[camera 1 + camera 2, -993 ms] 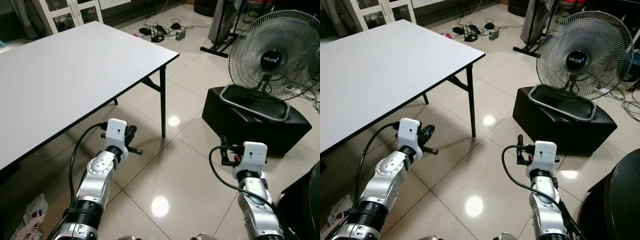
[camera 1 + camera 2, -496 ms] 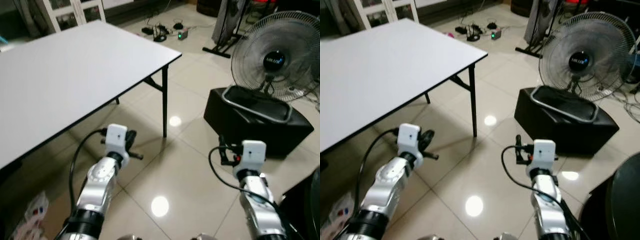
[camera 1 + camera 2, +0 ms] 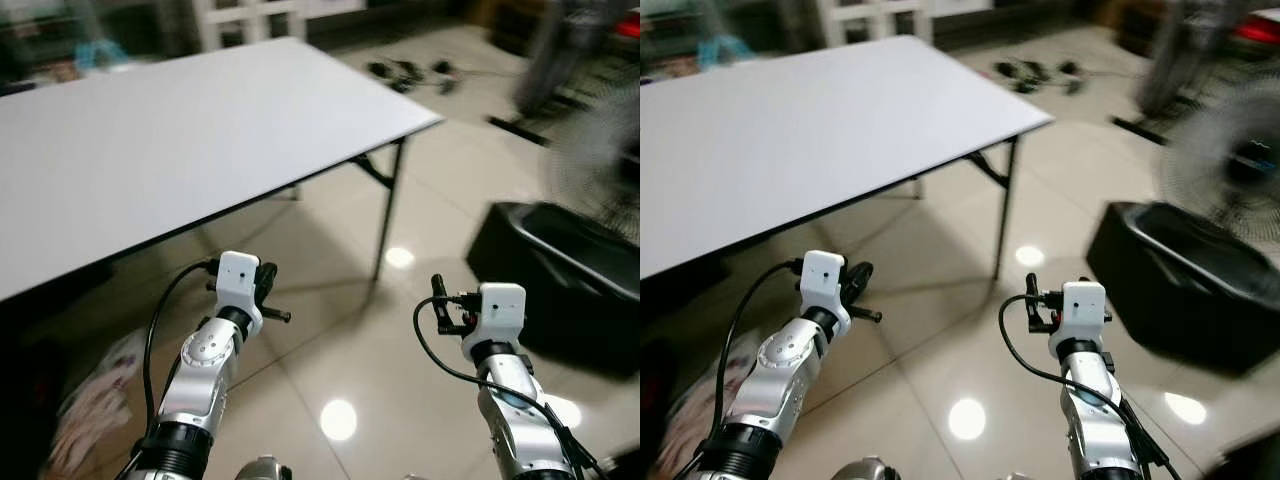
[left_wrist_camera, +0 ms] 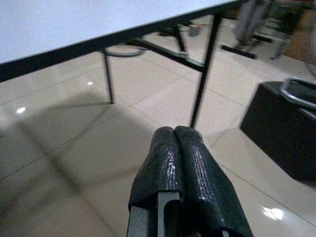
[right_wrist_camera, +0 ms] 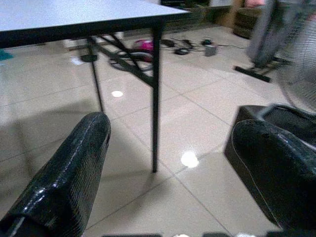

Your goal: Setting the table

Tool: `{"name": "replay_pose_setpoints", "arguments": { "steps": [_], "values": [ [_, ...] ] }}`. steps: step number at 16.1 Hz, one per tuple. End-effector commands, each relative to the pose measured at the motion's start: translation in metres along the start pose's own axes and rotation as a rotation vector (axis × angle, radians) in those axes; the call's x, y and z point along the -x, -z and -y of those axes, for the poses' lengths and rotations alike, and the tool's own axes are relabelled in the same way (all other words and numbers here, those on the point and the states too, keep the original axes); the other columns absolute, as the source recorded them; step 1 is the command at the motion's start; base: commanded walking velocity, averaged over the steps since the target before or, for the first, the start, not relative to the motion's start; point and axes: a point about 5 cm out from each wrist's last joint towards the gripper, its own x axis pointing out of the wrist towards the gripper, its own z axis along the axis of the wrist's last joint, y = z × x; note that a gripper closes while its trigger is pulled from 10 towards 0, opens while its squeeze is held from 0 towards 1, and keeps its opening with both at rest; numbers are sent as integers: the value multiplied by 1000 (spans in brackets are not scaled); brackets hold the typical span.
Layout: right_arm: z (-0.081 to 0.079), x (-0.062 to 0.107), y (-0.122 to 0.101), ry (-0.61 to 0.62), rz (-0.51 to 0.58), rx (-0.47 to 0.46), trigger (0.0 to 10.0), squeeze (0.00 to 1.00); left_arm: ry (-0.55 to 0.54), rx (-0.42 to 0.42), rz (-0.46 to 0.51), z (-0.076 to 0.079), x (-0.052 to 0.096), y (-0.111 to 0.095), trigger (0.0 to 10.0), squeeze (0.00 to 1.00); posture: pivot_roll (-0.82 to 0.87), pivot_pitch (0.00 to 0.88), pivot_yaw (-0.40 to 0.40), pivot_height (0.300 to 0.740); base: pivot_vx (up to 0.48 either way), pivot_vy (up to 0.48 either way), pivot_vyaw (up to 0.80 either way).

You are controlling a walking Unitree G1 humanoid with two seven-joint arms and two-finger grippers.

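Note:
A long white table (image 3: 150, 150) with a dark edge and thin black folding legs (image 3: 388, 210) stands ahead and to my left, with nothing on its top. My left gripper (image 4: 175, 136) is held low in front of the table's near edge, below the tabletop, and its two black fingers are pressed together on nothing. Over the tiled floor to the right of the table corner, my right gripper (image 5: 168, 143) is open, its fingers wide apart. Both arms (image 3: 215, 350) reach forward at about the same height.
A black box (image 3: 560, 270) with a metal handle sits on the floor at the right, and a blurred standing fan (image 3: 600, 150) is behind it. Cables (image 3: 410, 72) lie beyond the table. A plastic bag (image 3: 95, 390) lies under the table's near side. The tiles are glossy.
The whole picture has shifted right and blurred, so the camera has turned left toward the table. Both arms keep the same pose, and neither gripper has changed state.

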Motion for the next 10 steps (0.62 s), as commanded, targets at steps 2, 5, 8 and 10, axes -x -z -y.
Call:
{"name": "replay_pose_setpoints", "arguments": {
  "steps": [2, 5, 8, 10],
  "values": [
    [2, 4, 2, 6, -11, -12, 10000, 0, -20, -12, -1, -4, 0, -1, 10000, 0, -11, 0, 10, 718, 0, 174, 763],
    [7, 7, 3, 10, -12, -14, 10000, 0, -55, -2, -3, -3, -2, 0, 10000, 0, -17, 0, 2, 718, 0, 445, 729],
    [6, 7, 4, 7, -22, -9, 10000, 0, -35, -3, -3, 0, -4, -1, 10000, 0, -20, 0, 5, 718, 0, 460, 702],
    [8, 6, 7, 23, -46, -11, 10000, 0, -29, 2, -1, 0, -5, -1, 10000, 0, -23, 0, 7, 718, 0, 467, 350]
  ]
}}
